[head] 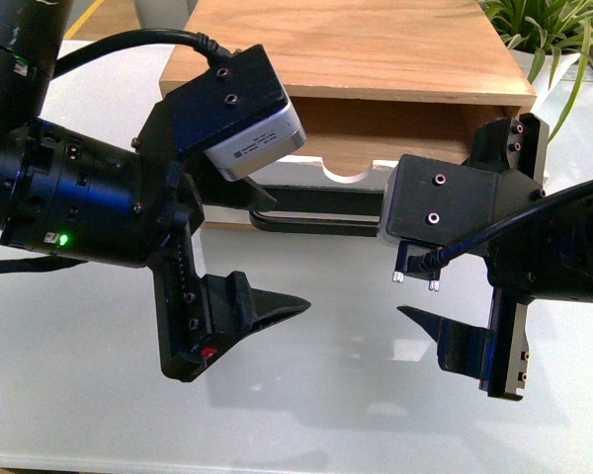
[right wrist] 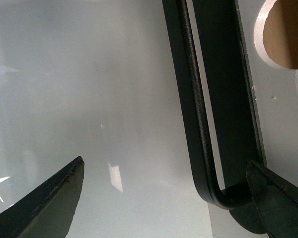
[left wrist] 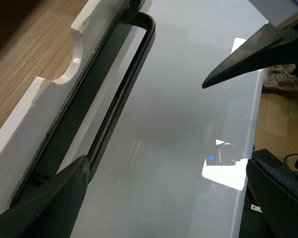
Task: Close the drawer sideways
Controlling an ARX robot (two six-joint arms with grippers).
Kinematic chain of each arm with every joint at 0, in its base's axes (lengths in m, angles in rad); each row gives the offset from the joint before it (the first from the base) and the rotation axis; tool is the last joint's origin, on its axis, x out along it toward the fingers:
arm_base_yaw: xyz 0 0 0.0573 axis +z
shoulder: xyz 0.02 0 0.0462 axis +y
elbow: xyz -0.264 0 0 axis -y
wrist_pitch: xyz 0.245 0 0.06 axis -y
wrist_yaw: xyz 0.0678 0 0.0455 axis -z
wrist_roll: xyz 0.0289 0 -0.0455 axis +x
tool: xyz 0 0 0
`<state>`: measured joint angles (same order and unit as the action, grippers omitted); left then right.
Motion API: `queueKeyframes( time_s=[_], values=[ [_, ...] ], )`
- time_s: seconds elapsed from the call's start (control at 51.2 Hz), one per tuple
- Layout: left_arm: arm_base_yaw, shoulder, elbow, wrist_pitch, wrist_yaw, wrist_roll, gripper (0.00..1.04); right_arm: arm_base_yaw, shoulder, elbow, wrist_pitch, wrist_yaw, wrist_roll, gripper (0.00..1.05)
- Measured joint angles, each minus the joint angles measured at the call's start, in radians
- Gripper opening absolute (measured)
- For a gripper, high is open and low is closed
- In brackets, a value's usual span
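Observation:
The drawer [head: 374, 168] sits in a wooden cabinet [head: 356, 44] at the back of the white table. Its white front has a semicircular notch [head: 346, 176] and a long black bar handle [head: 316, 225]. My left gripper [head: 262, 252] is open and empty in front of the handle's left part. In the left wrist view one of its fingers [left wrist: 54, 198] lies right beside the handle [left wrist: 121, 94] and white front [left wrist: 49, 99]. My right gripper [head: 415, 259] is open and empty at the handle's right end. One of its fingers [right wrist: 273, 198] sits by the handle's bend [right wrist: 213, 196].
A potted plant [head: 563, 30] stands at the back right beside the cabinet. The white table [head: 326, 395] stretches in front of both grippers. Its edge [left wrist: 256, 124] and wooden floor beyond it show in the left wrist view. The right gripper's fingertip [left wrist: 238, 57] points toward the left one.

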<state>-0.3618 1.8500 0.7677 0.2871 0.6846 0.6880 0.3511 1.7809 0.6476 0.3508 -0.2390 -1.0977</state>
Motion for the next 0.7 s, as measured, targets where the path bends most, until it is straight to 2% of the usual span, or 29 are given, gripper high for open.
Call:
queueKeyframes(
  time_s=[0.702],
  values=[
    [-0.026, 0.106, 0.121, -0.053, -0.007, 0.026, 0.96, 0.0, 0.052, 0.05, -0.02, -0.012, -0.029, 0.96]
  ],
)
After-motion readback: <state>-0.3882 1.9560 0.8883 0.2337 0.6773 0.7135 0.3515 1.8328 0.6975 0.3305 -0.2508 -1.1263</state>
